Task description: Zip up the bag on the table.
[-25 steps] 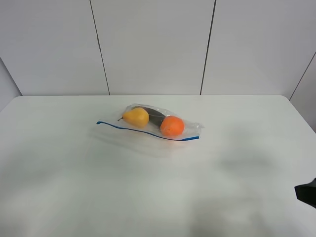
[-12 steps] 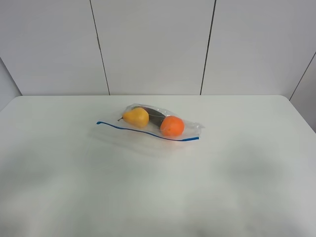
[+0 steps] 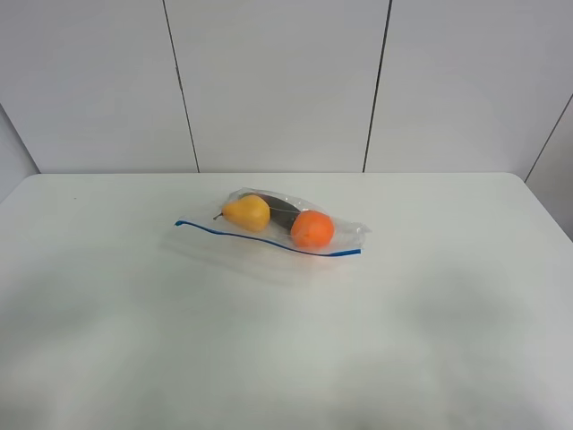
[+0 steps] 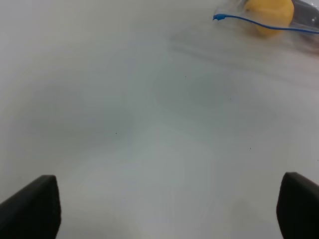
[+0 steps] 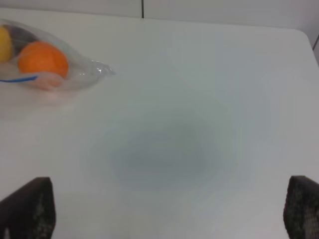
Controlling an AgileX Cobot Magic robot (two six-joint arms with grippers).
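Note:
The clear bag (image 3: 285, 226) lies flat in the middle of the white table (image 3: 286, 358). Its blue zipper strip (image 3: 269, 240) runs along the near long edge. A yellow pear (image 3: 247, 212), an orange (image 3: 312, 229) and a dark item (image 3: 279, 210) show through it. Neither gripper shows in the exterior view. In the left wrist view my left gripper (image 4: 164, 209) is open and empty above bare table, far from the strip's end (image 4: 217, 17) and the pear (image 4: 269, 12). In the right wrist view my right gripper (image 5: 164, 209) is open and empty, far from the orange (image 5: 43, 59).
Pale wall panels (image 3: 277, 81) stand behind the table's far edge. The table's right far corner (image 3: 519, 179) is rounded. Nothing else lies on the tabletop around the bag.
A dark part of the right arm at the right edge of the exterior view one second ago has left the view. The bag has not moved.

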